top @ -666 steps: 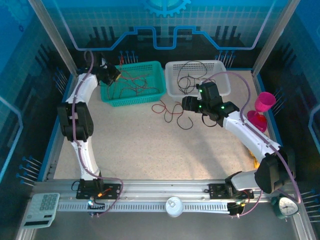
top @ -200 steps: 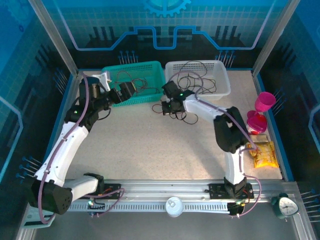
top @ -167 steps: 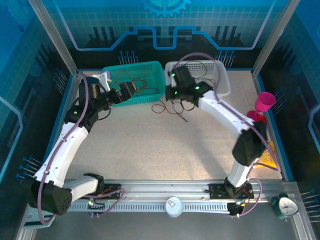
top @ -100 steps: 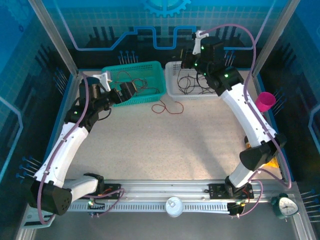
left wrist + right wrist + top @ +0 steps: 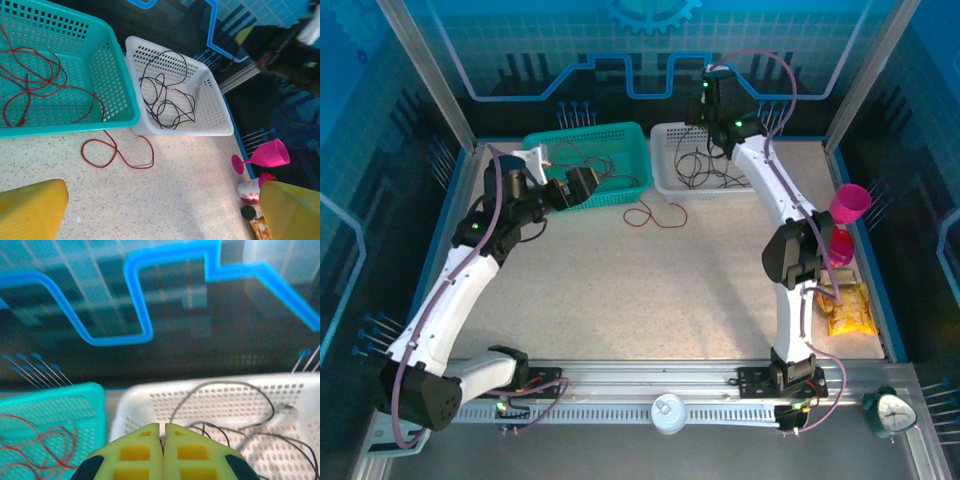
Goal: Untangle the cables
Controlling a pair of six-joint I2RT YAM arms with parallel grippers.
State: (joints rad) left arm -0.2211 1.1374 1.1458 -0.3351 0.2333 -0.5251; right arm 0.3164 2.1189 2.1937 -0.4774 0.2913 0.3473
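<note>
One red cable [image 5: 655, 213] [image 5: 117, 155] lies in loose loops on the table in front of the two baskets. More red cables [image 5: 588, 160] [image 5: 45, 80] sit in the teal basket [image 5: 620, 195]. Black cables [image 5: 705, 165] [image 5: 165, 100] are piled in the white basket [image 5: 765, 182] [image 5: 185, 131]. My right gripper [image 5: 705, 105] [image 5: 162, 427] hangs high over that basket's back. It is shut, and a black cable [image 5: 235, 385] arcs away from its tips. My left gripper [image 5: 582, 185] [image 5: 162, 200] hovers by the teal basket's front, open and empty.
A pink goblet [image 5: 850, 205] [image 5: 262, 157], a red-and-white cup [image 5: 835, 245] and a yellow snack packet [image 5: 845, 310] stand along the right edge. A clock [image 5: 892, 412] and a white lid [image 5: 668, 412] rest on the front rail. Blue walls enclose the table.
My right gripper took the black cable off the table and rose over the white basket. A single red cable stays on the table. The left arm came forward from the teal basket.
</note>
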